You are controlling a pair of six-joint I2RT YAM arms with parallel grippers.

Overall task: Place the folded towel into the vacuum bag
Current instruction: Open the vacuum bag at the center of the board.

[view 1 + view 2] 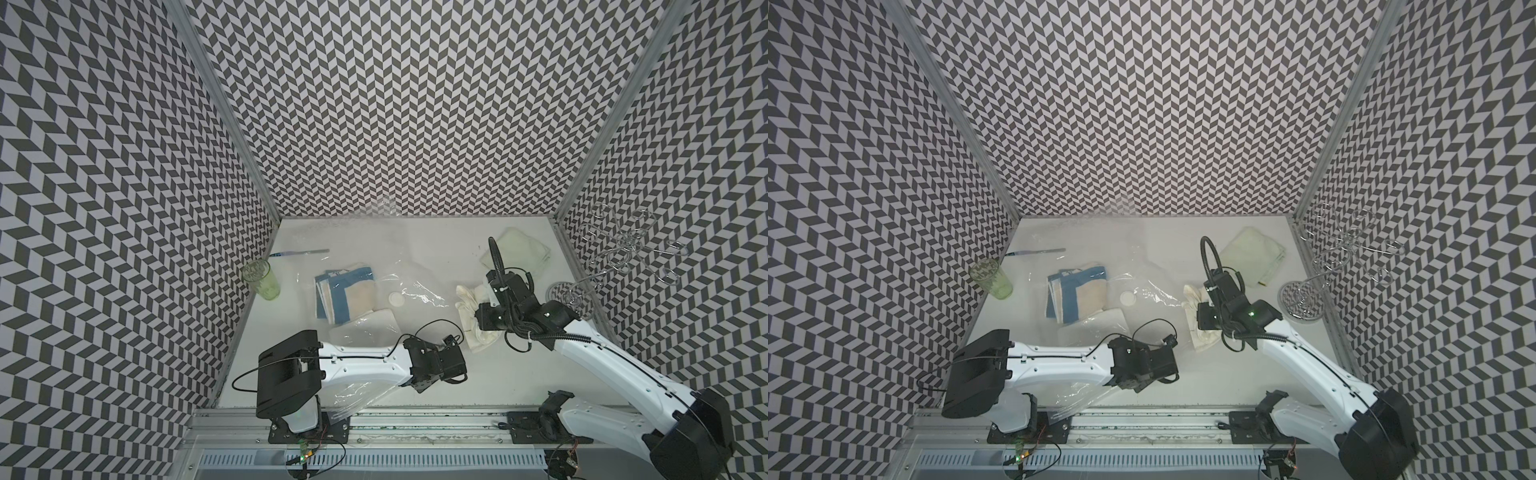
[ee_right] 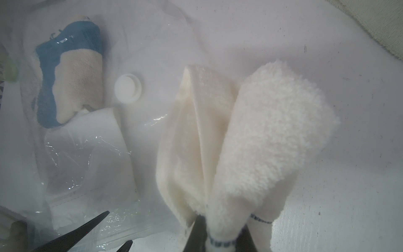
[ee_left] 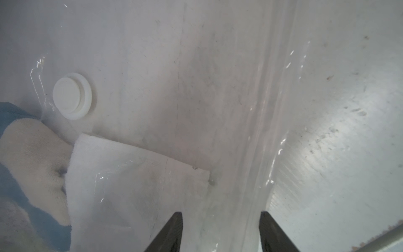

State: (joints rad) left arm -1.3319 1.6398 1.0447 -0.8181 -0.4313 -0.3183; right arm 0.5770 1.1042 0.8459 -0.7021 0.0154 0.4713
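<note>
The vacuum bag (image 1: 417,293) lies crinkled on the white table, its round white valve cap (image 1: 396,299) facing up. Inside it are a blue-and-beige towel (image 1: 345,295) and a white folded cloth (image 3: 135,185). My right gripper (image 2: 222,235) is shut on a fluffy cream folded towel (image 2: 272,131), which hangs just right of the bag (image 1: 1200,328). My left gripper (image 3: 220,215) is open, its jaws either side of the bag's ridged zip edge (image 3: 259,152). Its dark fingers (image 2: 76,236) also show in the right wrist view beside the bag's near corner.
A green tumbler (image 1: 262,279) stands at the left wall, with a thin blue-handled tool (image 1: 299,252) behind it. A pale folded cloth (image 1: 517,249) lies at the back right. A wire rack (image 1: 579,301) stands by the right wall. A metal rail (image 1: 415,419) runs along the front.
</note>
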